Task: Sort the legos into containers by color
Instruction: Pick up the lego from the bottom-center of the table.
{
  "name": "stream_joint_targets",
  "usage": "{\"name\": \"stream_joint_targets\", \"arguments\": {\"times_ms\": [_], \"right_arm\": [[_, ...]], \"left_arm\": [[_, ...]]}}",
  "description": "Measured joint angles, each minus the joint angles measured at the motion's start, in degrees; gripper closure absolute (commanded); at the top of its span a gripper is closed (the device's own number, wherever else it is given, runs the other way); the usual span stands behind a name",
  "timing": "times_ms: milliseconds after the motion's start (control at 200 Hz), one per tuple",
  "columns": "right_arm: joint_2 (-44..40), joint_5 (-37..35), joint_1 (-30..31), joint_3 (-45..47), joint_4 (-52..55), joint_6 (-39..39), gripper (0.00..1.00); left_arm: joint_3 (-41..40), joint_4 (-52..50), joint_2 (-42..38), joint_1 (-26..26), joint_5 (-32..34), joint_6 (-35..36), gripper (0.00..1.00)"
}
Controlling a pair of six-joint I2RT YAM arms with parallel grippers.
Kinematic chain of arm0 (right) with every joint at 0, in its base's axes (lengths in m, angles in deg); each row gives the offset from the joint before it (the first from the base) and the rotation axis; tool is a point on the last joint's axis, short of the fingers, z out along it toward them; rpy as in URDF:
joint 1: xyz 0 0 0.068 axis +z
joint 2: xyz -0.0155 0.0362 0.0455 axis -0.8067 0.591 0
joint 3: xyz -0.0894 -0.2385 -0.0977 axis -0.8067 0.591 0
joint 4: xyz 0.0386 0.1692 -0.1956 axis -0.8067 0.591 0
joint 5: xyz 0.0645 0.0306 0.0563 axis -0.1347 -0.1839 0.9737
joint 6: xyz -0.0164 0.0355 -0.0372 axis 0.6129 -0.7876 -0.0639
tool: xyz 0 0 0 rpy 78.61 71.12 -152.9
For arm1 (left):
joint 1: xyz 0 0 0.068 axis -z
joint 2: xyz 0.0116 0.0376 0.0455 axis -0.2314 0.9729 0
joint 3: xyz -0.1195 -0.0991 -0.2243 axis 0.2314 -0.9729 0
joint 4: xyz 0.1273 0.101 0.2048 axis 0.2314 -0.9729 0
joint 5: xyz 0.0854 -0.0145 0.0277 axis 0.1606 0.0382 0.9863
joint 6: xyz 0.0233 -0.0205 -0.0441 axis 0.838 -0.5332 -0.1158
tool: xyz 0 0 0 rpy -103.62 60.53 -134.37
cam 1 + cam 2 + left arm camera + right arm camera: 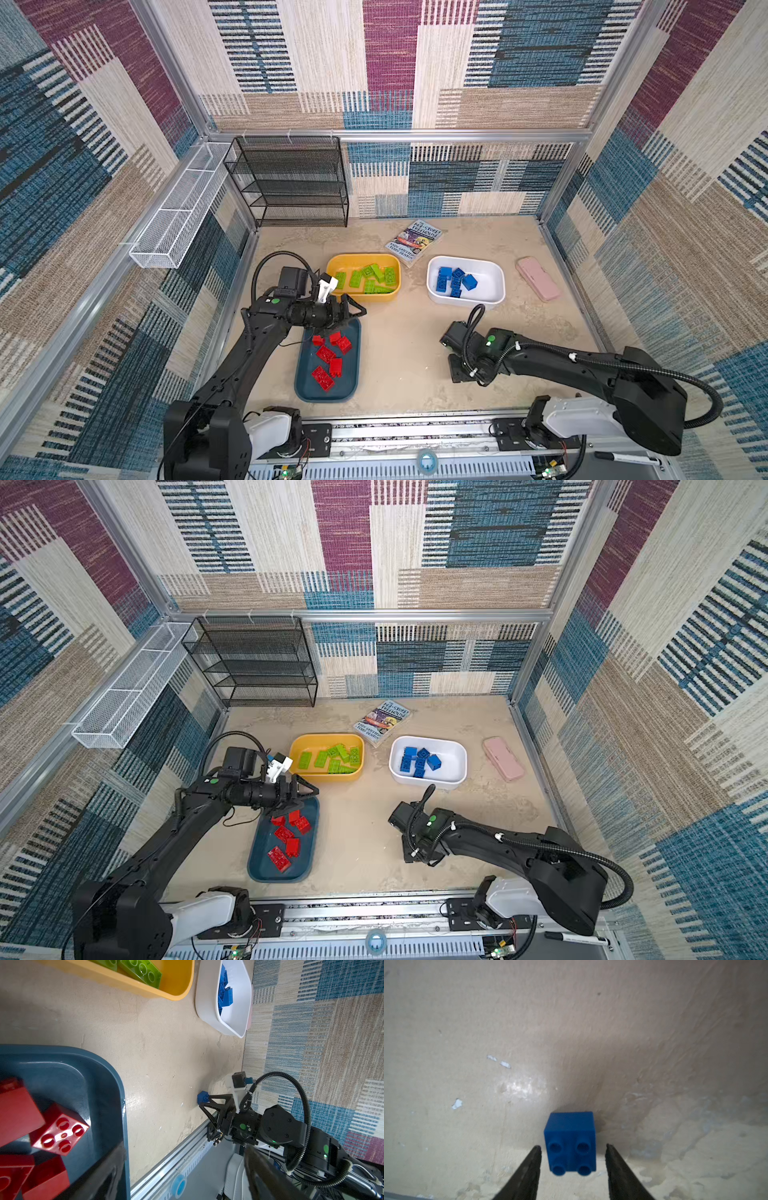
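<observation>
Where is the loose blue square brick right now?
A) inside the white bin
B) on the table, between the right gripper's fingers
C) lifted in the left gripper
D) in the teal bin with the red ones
B: in the right wrist view the blue square brick sits on the table between the fingertips of the right gripper, with a gap showing on each side.

— Where do the two top views look from?
— High over the near silver metal rail, tilted down on the sandy tabletop. Both share nearly everything, shifted slightly sideways.
— And the wrist cameras?
— Left one: just above the dark teal plastic bin, looking across to the black right arm. Right one: very close, facing down on a small square blue studded brick, which both show.
</observation>
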Motion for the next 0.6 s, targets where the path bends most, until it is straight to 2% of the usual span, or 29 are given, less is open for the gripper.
{"name": "stream_joint_targets", "arguments": {"times_ms": [255, 401, 471, 601], "right_arm": [[2.4, -2.0, 0.0, -0.3, -0.7, 0.0, 0.72], [-0.2, -3.5, -1.2, -3.8, 1.7, 0.7, 0.75], [-2.6, -4.0, -4.3, -7.1, 2.1, 2.3, 0.75], [-3.3, -5.5, -14.4, -13.1, 1.9, 8.7, 0.75]], "left_arm": [[-0.1, 0.0, -0.5, 0.0, 0.0, 0.0, 0.08], [0.0, 0.0, -0.5, 0.0, 0.0, 0.0, 0.08], [0.6, 0.0, -0.6, 0.0, -0.1, 0.0, 0.08], [2.0, 0.0, -0.7, 0.0, -0.3, -0.3, 0.08]]}}
